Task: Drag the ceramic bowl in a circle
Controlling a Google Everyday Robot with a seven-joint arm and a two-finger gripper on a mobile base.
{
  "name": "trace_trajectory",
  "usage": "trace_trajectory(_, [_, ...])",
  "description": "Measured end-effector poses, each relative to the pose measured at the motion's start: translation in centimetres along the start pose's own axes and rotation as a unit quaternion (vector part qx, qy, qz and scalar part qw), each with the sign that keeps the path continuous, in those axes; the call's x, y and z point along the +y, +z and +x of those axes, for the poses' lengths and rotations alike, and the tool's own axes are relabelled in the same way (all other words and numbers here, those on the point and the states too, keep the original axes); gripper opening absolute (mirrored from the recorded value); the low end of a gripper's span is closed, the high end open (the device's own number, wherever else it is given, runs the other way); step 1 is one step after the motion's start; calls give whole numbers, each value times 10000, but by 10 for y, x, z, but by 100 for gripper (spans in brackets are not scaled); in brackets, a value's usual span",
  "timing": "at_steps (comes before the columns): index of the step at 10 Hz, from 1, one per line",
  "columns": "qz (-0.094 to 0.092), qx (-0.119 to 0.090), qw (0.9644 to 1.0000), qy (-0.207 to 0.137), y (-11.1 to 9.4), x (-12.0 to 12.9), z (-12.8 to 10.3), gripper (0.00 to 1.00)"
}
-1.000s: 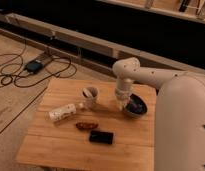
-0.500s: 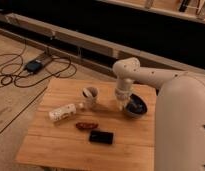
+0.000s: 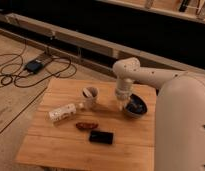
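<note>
Near the right edge of the wooden table (image 3: 51, 145), toward the far side, sits the ceramic bowl (image 3: 134, 107), dark glazed, upright, flat on the wood. Gripper (image 3: 124, 104) comes down from above at the bowl's left rim, seemingly reaching into or against it; contact likely but rim and fingertips merge, so cannot tell if the claw is spread or pinched on the rim. Placement makes sense for dragging: hooking the rim lets the arm slide the bowl without lifting. White mug (image 3: 89, 96) stands just left of the gripper, close enough that a leftward arc could bump it. Pale cylinder (image 3: 62, 113) lies on its side nearer the left edge. Brown item (image 3: 87, 126) and black flat item (image 3: 101, 136) lie toward the near edge, well apart from the bowl.
</note>
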Motion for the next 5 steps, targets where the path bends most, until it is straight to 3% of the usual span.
trace_trajectory(5, [0,-1,10000,0,0,0,0,78])
